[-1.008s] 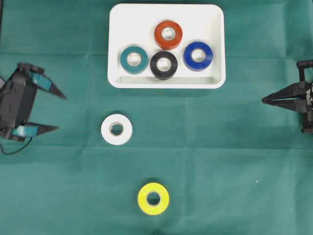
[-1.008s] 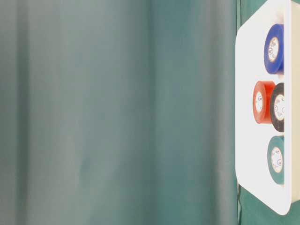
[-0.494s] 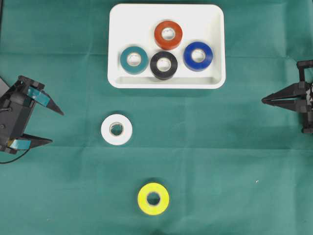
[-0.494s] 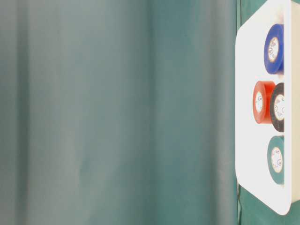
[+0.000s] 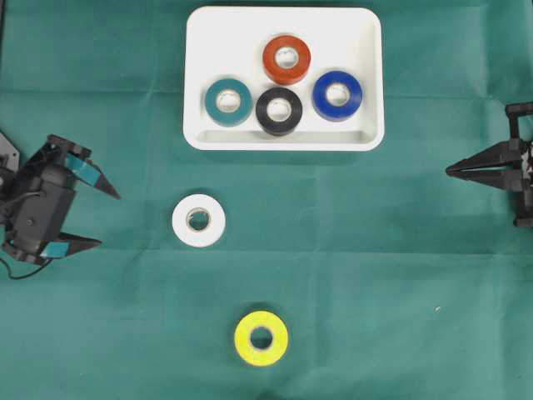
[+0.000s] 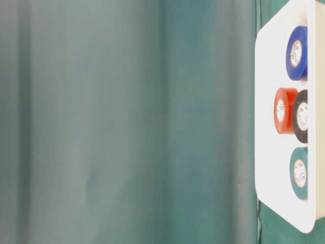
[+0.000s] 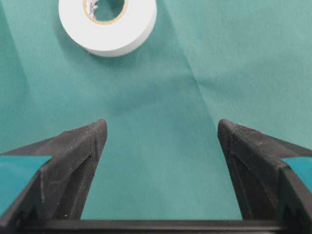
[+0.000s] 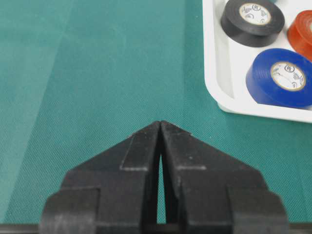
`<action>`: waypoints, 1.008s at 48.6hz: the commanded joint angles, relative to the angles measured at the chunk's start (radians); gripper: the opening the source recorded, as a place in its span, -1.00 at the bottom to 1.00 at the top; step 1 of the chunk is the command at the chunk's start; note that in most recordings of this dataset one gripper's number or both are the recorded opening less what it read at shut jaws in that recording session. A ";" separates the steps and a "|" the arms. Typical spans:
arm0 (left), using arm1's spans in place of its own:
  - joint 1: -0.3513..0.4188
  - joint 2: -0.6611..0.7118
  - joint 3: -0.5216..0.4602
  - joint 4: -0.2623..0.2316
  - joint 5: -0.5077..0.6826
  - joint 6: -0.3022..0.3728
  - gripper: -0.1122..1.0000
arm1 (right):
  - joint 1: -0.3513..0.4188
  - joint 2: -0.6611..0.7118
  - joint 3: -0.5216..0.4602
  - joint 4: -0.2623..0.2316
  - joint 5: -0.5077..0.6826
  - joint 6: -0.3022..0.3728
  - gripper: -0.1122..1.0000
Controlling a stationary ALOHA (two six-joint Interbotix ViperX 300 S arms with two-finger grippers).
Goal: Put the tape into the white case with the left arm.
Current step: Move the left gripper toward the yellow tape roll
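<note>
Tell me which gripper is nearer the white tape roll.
Left. The left gripper, open, sits just left of the white tape roll; the right gripper, shut, waits far off at the right edge.

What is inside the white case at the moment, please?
The white case holds four tape rolls lying flat: red, teal, black and blue. Nothing visibly covered.

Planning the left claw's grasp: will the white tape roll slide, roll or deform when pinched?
The white tape roll lies flat on the green cloth, so it probably won't roll. A thick wound ring, it likely stays stiff. Its smooth side may slip in the open left claw.
</note>
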 commanded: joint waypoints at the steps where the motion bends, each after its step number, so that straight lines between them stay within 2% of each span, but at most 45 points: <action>1: -0.003 0.032 -0.032 0.002 -0.021 0.006 0.88 | 0.000 0.005 -0.011 0.000 -0.009 0.002 -0.97; 10: -0.006 0.141 -0.086 0.003 -0.049 0.035 0.88 | 0.000 0.003 -0.011 0.000 -0.009 0.002 -0.97; 17: -0.020 0.245 -0.163 0.002 -0.055 0.057 0.88 | 0.000 0.005 -0.011 0.000 -0.008 0.002 -0.97; 49: -0.104 0.571 -0.534 0.000 -0.048 0.051 0.88 | 0.000 0.005 -0.011 0.000 -0.008 0.002 -0.97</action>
